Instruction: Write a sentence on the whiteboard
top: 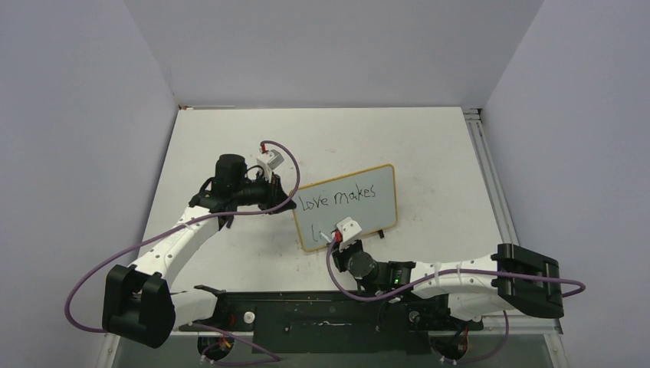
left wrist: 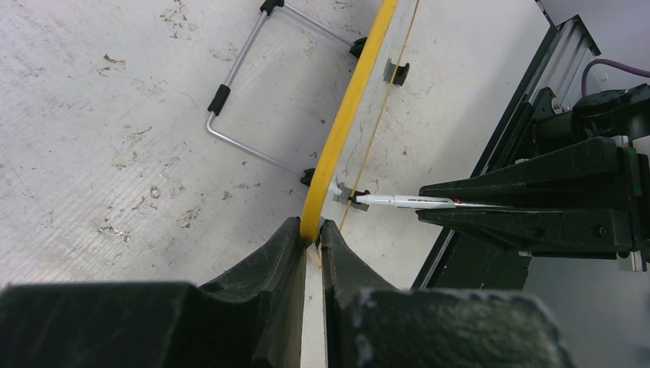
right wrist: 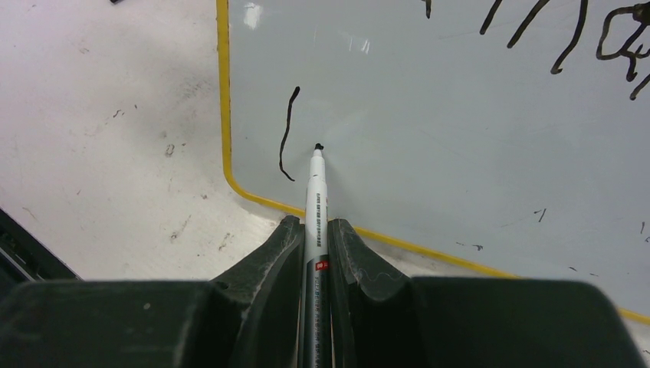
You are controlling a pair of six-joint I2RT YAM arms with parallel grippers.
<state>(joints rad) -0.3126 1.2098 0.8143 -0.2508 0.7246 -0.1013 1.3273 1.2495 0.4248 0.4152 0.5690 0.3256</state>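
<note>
Right tool (right wrist: 314, 224) clamps a marker (right wrist: 316, 184), tip at the whiteboard (right wrist: 460, 153) below the sentence (top: 337, 201); left tool (left wrist: 310, 228) pinches the yellow frame (left wrist: 341, 130).

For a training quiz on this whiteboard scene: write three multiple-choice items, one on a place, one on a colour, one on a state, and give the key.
1. Where does the left end effector hold the whiteboard?
A. by a foot
B. on the edge of its frame
C. in the middle of its surface

2. What colour is the frame?
A. red
B. blue
C. yellow

3. The right end effector is:
A. shut on the marker
B. open and empty
C. shut on a cloth

Key:
1 B, the left wrist view shows it pinching the frame.
2 C, the rim is yellow in every view.
3 A, it clamps the marker, whose tip is near a lone stroke.
</note>
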